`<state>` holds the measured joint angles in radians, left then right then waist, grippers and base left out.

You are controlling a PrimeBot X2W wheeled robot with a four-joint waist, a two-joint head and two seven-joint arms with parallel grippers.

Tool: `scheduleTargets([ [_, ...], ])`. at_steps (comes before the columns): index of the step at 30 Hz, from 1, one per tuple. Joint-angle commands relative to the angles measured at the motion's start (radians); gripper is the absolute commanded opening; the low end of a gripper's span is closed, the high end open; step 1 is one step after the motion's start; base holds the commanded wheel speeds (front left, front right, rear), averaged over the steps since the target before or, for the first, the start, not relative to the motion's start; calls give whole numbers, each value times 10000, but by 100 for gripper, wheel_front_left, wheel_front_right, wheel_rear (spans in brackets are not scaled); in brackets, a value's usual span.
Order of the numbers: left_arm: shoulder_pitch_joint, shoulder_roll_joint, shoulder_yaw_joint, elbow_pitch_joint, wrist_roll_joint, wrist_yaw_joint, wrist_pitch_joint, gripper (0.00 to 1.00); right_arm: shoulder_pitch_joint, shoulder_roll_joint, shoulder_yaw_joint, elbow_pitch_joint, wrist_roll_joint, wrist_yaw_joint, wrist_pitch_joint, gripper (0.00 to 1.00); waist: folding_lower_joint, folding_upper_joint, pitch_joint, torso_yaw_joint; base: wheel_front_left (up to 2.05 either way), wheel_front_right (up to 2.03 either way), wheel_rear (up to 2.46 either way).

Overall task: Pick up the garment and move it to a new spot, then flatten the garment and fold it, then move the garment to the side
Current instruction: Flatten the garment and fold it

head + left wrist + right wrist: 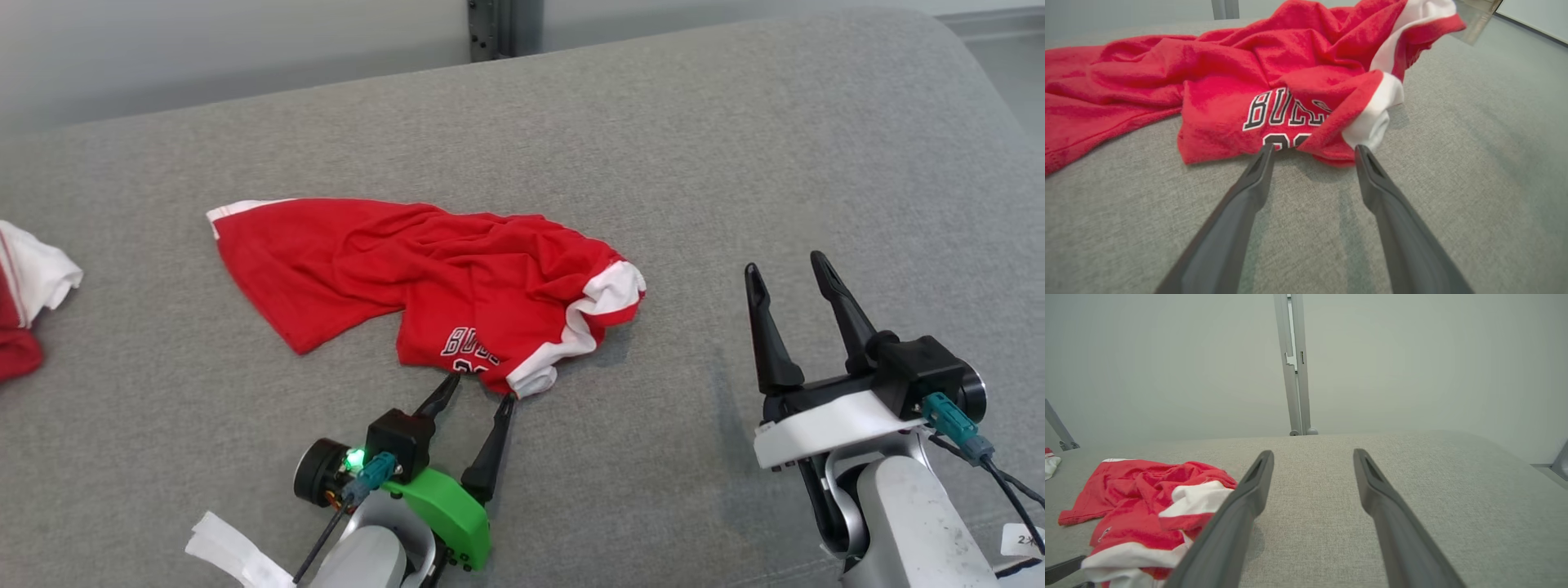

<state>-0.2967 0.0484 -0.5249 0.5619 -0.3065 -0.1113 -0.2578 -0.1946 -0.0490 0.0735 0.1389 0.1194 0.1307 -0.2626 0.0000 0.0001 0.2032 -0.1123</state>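
Note:
The garment is a pair of red shorts with white trim and black lettering, lying crumpled on the grey cushion surface. My left gripper is open with its fingertips right at the garment's near edge, just under the lettering. In the left wrist view the garment spreads ahead of the left gripper, whose tips sit at the near hem and the white cuff. My right gripper stands open to the right, apart from the cloth. The right wrist view has the garment at lower left of the right gripper.
Another red and white piece of cloth lies at the far left edge. A white tag hangs by my left forearm. Bare grey cushion stretches right of and behind the garment. A wall with a metal post stands behind.

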Motion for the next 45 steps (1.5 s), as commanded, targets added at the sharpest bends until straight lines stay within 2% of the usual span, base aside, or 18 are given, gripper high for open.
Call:
scheduleTargets([
  [1, -270, 41, -54, 155, -118, 71, -68, 100, -133, -25, -67, -48, 57, 1, -35, 100, 0, -1, 582, -742, 0, 0, 0],
  [5, -563, 41, -191, 550, -306, 146, -70, 100, -158, -22, -224, -74, 130, 1, -35, 100, 0, -1, 740, -1041, 0, 0, 0],
  [6, -598, 41, -226, 599, -328, 156, -73, 82, -154, -22, -251, -81, 142, 1, -35, 100, 0, -1, 749, -1056, 0, 0, 0],
  [7, -643, 41, -264, 643, -375, 171, -77, 45, -153, -20, -280, -86, 150, 1, -35, 100, 0, -1, 758, -1064, 0, 0, 0],
  [8, -679, 41, -298, 670, -405, 158, -73, 4, -151, -20, -309, -85, 161, 1, -35, 100, 0, -1, 756, -1057, 0, 0, 0],
  [9, -701, 41, -323, 665, -381, 158, -73, 0, -140, -23, -351, -81, 164, 1, -35, 100, 0, -1, 743, -1031, 0, 0, 0],
  [13, -541, 149, -132, 249, -221, 230, -77, 0, -91, -20, -411, -96, 209, 1, -35, 100, 0, -1, 622, -766, 0, 0, 0],
  [17, -116, 597, 130, -729, 79, 361, -66, 0, 19, -26, -525, -90, 185, 1, -35, 100, 0, -1, 416, -327, 0, 0, 0],
  [22, 556, 1537, 468, -2308, 384, 640, -55, 0, 153, -26, -553, -40, 203, 1, -35, 100, 0, -1, 159, 162, 0, 0, 0],
  [30, 1513, 3236, 1226, -4557, 411, 1215, 1121, 0, 228, -28, -408, 90, 296, 1, -35, 100, 0, -1, 38, 480, 0, 0, 0],
  [36, 1758, 4003, 1613, -4359, 549, 1519, 1733, 0, 248, -25, 97, 339, 288, 1, -35, 100, 0, -1, 95, 358, 0, 0, 0],
  [42, 1789, 4029, 1596, -3422, 624, 1738, 1743, 0, 231, -22, 886, 847, 202, 1, -35, 100, 0, -1, 96, 272, 0, 0, 0],
  [43, 1765, 4002, 1585, -3261, 649, 1791, 1685, 4, 222, -22, 1076, 973, 183, 1, -35, 100, 0, -1, 93, 284, 0, 0, 0],
  [44, 1753, 3963, 1576, -3133, 669, 1835, 1640, 22, 202, -22, 1223, 1078, 197, 1, -35, 100, 0, -1, 87, 302, 0, 0, 0],
  [45, 1734, 3930, 1580, -2990, 686, 1885, 1542, 48, 159, -26, 1379, 1181, 202, 1, -35, 100, 0, -1, 79, 328, 0, 0, 0],
])
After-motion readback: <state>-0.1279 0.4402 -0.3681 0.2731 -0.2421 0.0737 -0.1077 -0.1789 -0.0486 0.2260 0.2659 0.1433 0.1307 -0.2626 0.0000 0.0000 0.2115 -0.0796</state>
